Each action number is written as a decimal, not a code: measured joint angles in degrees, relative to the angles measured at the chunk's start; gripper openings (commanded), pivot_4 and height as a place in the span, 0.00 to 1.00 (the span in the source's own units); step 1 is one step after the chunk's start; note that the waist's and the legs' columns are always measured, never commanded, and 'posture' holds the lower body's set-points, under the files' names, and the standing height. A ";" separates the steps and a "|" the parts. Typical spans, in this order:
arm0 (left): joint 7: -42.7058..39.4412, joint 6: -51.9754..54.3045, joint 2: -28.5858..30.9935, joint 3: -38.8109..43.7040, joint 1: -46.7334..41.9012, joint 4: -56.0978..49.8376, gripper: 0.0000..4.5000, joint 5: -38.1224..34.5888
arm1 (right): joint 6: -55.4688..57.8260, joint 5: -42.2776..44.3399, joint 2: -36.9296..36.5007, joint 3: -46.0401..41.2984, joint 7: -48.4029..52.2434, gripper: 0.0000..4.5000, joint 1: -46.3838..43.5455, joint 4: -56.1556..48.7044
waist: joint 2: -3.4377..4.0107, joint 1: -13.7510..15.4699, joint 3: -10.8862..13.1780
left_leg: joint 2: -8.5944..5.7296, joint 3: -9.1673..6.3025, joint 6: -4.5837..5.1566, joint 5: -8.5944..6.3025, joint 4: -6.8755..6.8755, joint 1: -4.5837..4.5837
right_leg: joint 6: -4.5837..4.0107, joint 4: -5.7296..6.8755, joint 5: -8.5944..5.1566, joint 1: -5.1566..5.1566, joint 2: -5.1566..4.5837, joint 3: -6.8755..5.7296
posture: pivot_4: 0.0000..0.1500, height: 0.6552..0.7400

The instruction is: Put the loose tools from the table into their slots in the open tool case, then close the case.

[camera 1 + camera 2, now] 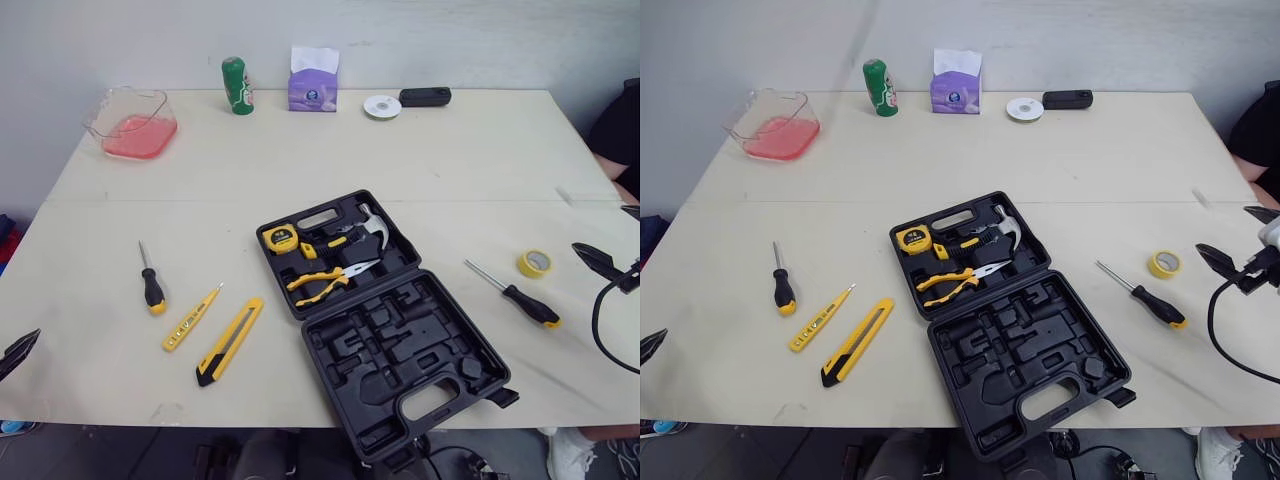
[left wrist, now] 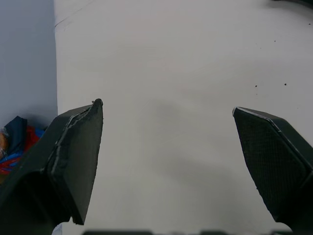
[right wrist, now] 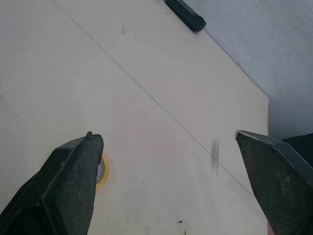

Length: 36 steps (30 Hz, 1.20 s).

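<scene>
Open tool case (image 1: 400,350) at 6 o'clock of desk (image 1: 450,150). Loose screwdriver (image 1: 512,293) at 3 o'clock, tip to 10, handle to 4. Nearest: right jaws, beyond handle end, spread wide, empty. Left jaws at 8 o'clock, equally wide, closer to utility knife (image 1: 229,341).

This looks like a robot test room or lab, not a home or a working workshop. A pale wooden table (image 1: 450,160) stands against a bare grey-white wall (image 1: 500,40). The things on it are an odd, staged mix. An open tool case (image 1: 400,350) lies near the front edge, with a yellow knife (image 1: 230,341) and a screwdriver (image 1: 151,280) loose to its left. Along the far edge are a clear tub (image 1: 130,122) near the left corner, a green bottle (image 1: 237,86), a tissue box (image 1: 313,85), a white disc (image 1: 382,106) and a black gadget (image 1: 425,96). A person in dark clothing (image 1: 622,125) is at the right edge.
</scene>
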 measured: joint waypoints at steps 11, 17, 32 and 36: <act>-2.11 9.37 -1.91 -0.59 -1.39 -13.59 0.99 -6.49 | 2.74 0.17 -1.47 -0.02 4.94 1.00 0.59 -0.04 | 0.00 0.10 0.00 | 0.00 0.04 0.02 -0.01 0.09 0.00 | 0.00 0.07 0.00 0.01 0.08 0.02 | 1.00 1.00; -2.02 11.77 -2.66 -0.60 -0.91 -17.57 0.99 -6.49 | 2.89 0.16 -2.36 -0.05 5.76 1.00 1.23 0.07 | 0.00 -0.07 0.00 | 0.01 0.12 0.03 -0.02 0.09 0.03 | 0.00 0.06 0.00 0.01 0.10 0.10 | 1.00 1.00; -1.81 16.91 -3.87 -2.91 -1.56 -24.25 0.99 -7.16 | 8.37 2.02 2.01 2.19 5.82 1.00 2.21 -10.23 | -0.02 0.19 -0.01 | 0.03 0.17 0.06 -0.04 0.16 0.06 | 0.01 0.09 0.00 0.01 0.07 0.20 | 1.00 1.00; -2.12 20.26 -3.91 -5.67 -1.55 -31.96 0.99 -8.32 | 12.72 2.60 3.32 4.48 5.94 1.00 -0.04 -15.68 | -0.01 0.15 -0.01 | 0.03 0.18 0.05 -0.05 0.19 0.06 | 0.02 0.11 0.01 0.01 0.09 0.22 | 1.00 1.00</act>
